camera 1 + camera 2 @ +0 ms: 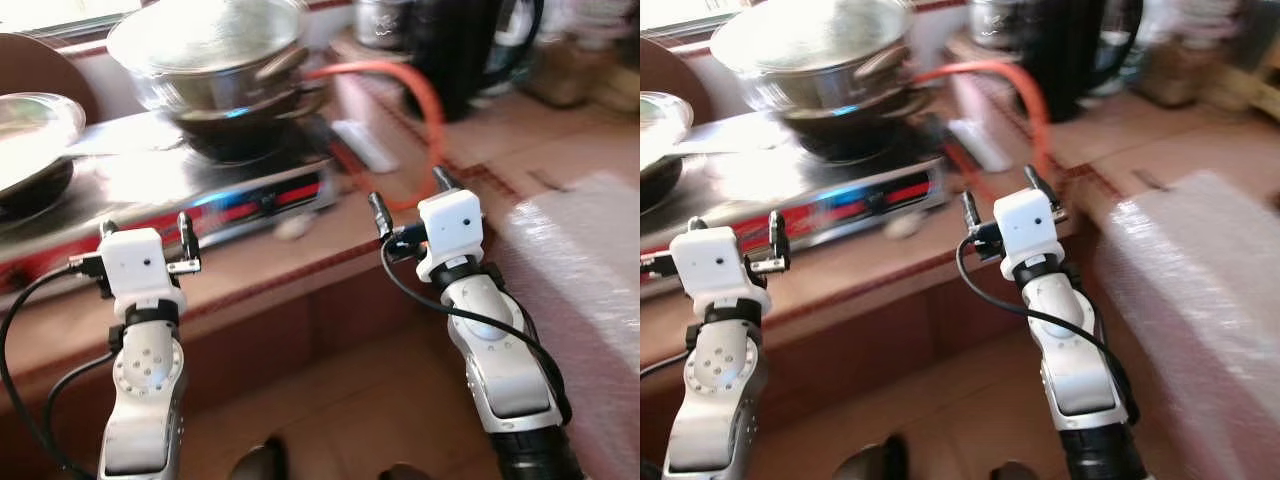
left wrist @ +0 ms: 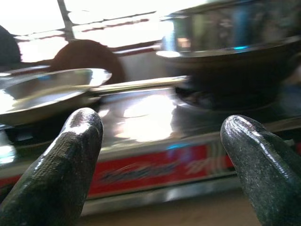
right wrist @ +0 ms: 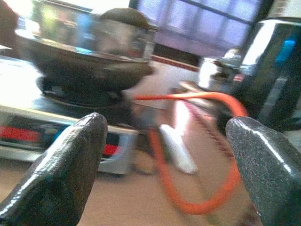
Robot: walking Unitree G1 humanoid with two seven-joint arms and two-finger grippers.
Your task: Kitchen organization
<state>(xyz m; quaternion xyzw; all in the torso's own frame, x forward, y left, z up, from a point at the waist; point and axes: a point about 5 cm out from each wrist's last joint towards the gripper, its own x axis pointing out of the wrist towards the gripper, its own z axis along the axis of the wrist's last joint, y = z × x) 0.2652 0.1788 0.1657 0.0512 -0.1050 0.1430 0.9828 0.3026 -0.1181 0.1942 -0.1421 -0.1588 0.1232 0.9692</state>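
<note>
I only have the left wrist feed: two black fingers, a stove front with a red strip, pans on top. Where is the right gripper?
Observer: The right gripper is raised at the counter's edge, right of the stove, fingers apart, holding nothing.
Operator: What's ahead of it?
Observer: An orange hose looping across the counter, with a white stick-shaped object lying beside it.
Operator: Anything further right?
Observer: A dark kettle-like vessel at the back, and a plastic-wrapped surface along the right side.
</note>
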